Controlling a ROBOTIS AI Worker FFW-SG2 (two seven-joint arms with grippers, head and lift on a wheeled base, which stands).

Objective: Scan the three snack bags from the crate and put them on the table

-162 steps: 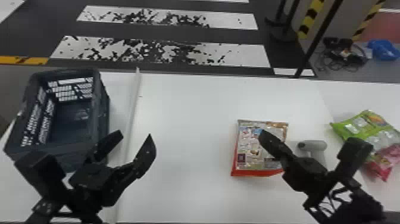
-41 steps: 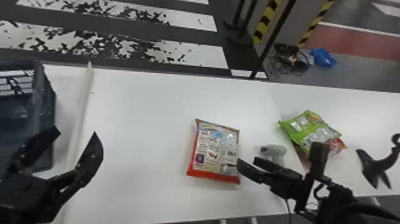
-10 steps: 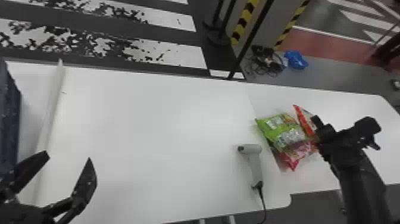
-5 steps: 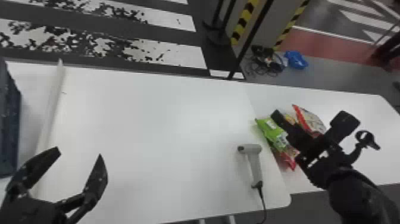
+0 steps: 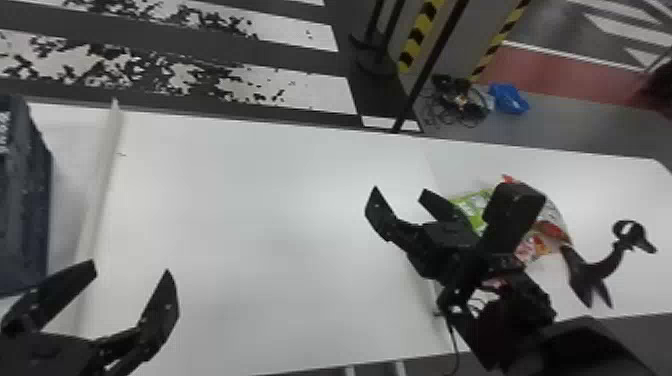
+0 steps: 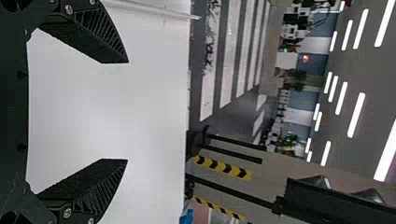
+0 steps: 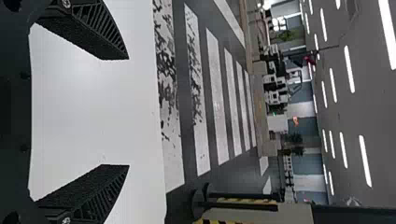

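R end effector point(image 5: 400, 191) moved L | wide open, empty | L end effector point(image 5: 131, 267) ditto | bags point(image 5: 472, 206) on tbl point(image 5: 250, 225)

Table point(image 5: 260, 210): smooth white top, mostly matt with a soft sheen
Strip point(image 5: 102, 185), toward the table's left end: smooth, plastic-looking
Crate point(image 5: 25, 210), at the table's left: dull dark-blue plastic
Snack bags point(image 5: 467, 207), on the table's right part: shiny, crinkled film
Left gripper point(image 5: 131, 267), over the table: matt black, rough pads point(image 6: 88, 42), metal screws point(image 6: 69, 9)
Right gripper point(image 5: 400, 191), over the table: matt black, rough pads point(image 7: 88, 39), ribbed flanks
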